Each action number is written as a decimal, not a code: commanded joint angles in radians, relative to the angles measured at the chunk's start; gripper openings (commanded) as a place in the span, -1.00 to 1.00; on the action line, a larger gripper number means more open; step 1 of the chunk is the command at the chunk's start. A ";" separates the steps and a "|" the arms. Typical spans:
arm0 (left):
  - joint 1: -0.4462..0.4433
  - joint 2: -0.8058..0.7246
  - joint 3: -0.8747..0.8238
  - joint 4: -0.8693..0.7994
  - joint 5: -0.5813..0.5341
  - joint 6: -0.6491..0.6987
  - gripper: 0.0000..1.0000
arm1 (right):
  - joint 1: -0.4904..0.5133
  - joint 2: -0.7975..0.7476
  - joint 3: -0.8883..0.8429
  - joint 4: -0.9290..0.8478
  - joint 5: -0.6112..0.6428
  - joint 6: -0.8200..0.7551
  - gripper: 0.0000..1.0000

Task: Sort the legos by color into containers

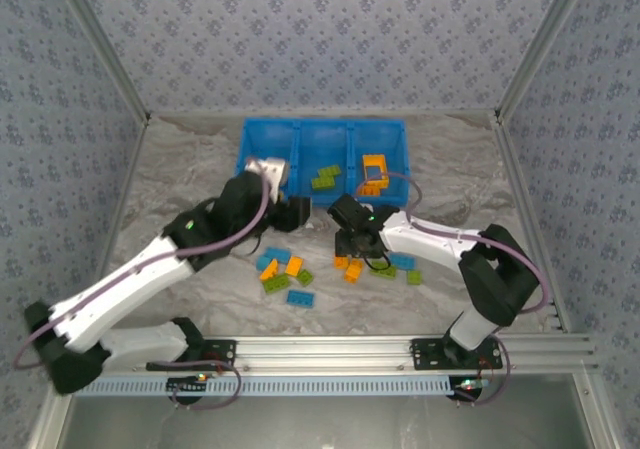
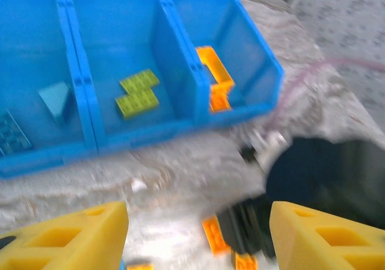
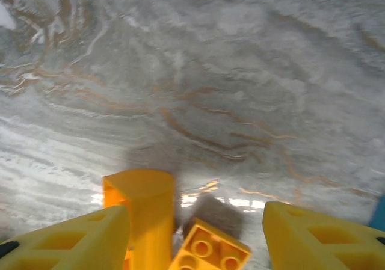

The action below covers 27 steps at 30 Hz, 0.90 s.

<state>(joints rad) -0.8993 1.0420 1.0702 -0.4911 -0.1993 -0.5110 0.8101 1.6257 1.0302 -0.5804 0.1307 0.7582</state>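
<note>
Blue bin (image 1: 325, 122) held only a handful of sorted pieces; about a dozen legos (image 1: 300, 298) lay loose on the table (image 1: 180, 169). Left gripper (image 2: 198, 222) stood apart and empty. The right gripper (image 3: 195, 222) gaped around orange bricks (image 3: 210, 252), not clamped.

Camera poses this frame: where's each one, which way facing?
Top: above, behind bases, looking down on table; left arm, right arm show.
Left wrist: faces bin; left hand at bottom.
Right wrist: low, facing table and orange brick; right hand at bottom.
Shared: top and left wrist both see bin, green bricks in middle compartment.
</note>
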 commanded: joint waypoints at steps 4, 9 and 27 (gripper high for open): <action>-0.042 -0.270 -0.210 -0.058 -0.018 -0.113 0.29 | -0.006 0.086 0.088 -0.048 -0.110 -0.033 0.27; -0.047 -0.363 -0.267 -0.095 -0.017 -0.168 0.31 | -0.013 0.152 0.138 -0.079 -0.160 -0.036 0.19; -0.066 -0.342 -0.219 -0.098 -0.046 -0.150 0.30 | -0.004 0.142 0.212 -0.116 -0.088 -0.043 -0.49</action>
<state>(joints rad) -0.9577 0.7071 0.8005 -0.5766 -0.2222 -0.6674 0.8009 1.8194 1.2083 -0.6487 -0.0139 0.7162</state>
